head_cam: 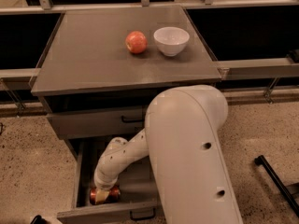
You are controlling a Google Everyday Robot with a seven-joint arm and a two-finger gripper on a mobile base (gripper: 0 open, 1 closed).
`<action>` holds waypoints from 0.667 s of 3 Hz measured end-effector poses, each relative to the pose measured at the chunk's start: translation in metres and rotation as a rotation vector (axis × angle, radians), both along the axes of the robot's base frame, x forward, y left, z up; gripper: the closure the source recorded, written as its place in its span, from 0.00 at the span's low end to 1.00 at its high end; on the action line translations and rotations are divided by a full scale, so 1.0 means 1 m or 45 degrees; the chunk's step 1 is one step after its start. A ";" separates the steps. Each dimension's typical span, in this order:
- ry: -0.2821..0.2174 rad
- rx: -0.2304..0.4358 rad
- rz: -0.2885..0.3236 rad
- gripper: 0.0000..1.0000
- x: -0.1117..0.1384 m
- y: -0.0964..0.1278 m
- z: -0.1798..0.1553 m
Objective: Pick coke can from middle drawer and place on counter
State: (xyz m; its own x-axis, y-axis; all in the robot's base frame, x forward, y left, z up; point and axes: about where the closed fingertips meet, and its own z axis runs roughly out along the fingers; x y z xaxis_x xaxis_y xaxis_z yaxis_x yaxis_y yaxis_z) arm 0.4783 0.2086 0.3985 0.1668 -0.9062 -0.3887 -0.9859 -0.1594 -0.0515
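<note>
The coke can (115, 193) lies on its side at the front left of the open middle drawer (106, 213), a grey tray pulled out under the cabinet. My gripper (103, 196) reaches down into the drawer at the end of the white arm (122, 157) and sits right on the can, covering its middle. The can rests on the drawer floor. The counter (88, 59) is the grey cabinet top above. My arm's large white shell (189, 157) hides the drawer's right half.
A red apple (136, 42) and a white bowl (171, 40) stand side by side at the back right of the counter. The closed upper drawer front (91, 123) sits above the open drawer. A black rod (275, 181) lies on the speckled floor at right.
</note>
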 end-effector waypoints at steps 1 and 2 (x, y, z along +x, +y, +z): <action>0.017 -0.004 0.007 0.38 -0.001 0.000 -0.021; 0.017 -0.004 0.007 0.55 -0.001 -0.004 -0.030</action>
